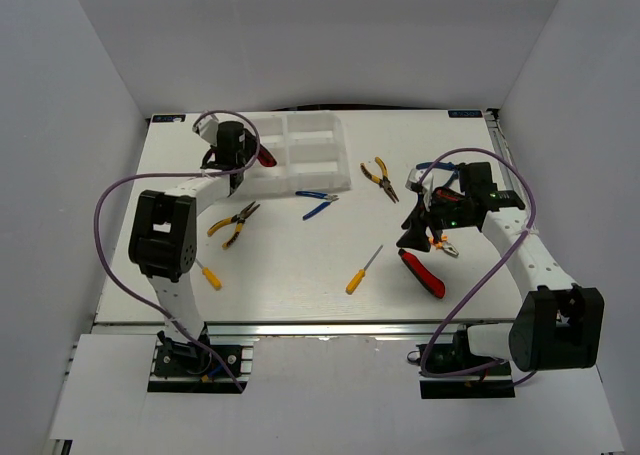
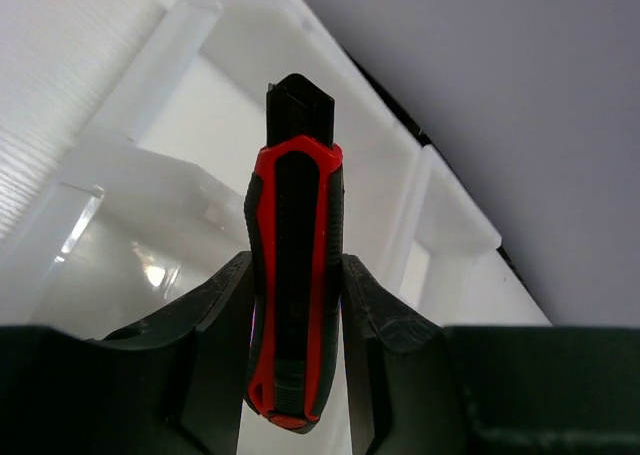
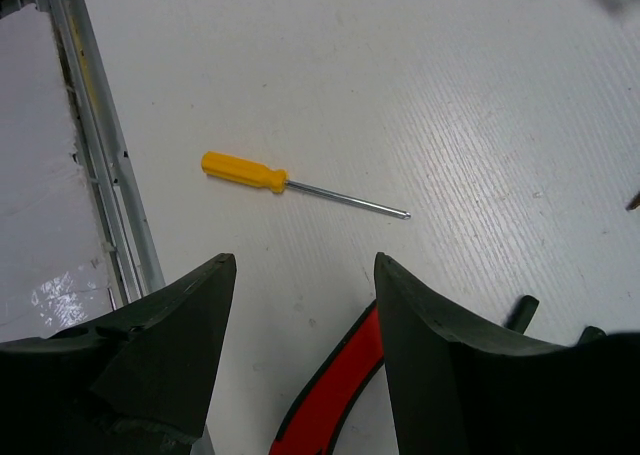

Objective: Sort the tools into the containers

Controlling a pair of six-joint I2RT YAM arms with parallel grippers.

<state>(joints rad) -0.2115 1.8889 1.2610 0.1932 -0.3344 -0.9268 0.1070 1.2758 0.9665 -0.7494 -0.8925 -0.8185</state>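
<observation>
white bench, mostly unsorted: yellow screwdrivers (image 1: 362, 271) lie nearest, then a red cutter (image 1: 423, 274) under the right gripper (image 3: 300, 265), released and empty. pliers (image 1: 234, 222) lie beyond. farthest, the left gripper (image 1: 232, 153) clamps a red-and-black cutter (image 2: 297, 205) over the tray (image 1: 318, 127), which looks unfilled.

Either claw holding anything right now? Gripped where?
Left claw holds a red-and-black utility knife, pinched across the rear half of its handle. Right claw is open, holding nothing.
</observation>
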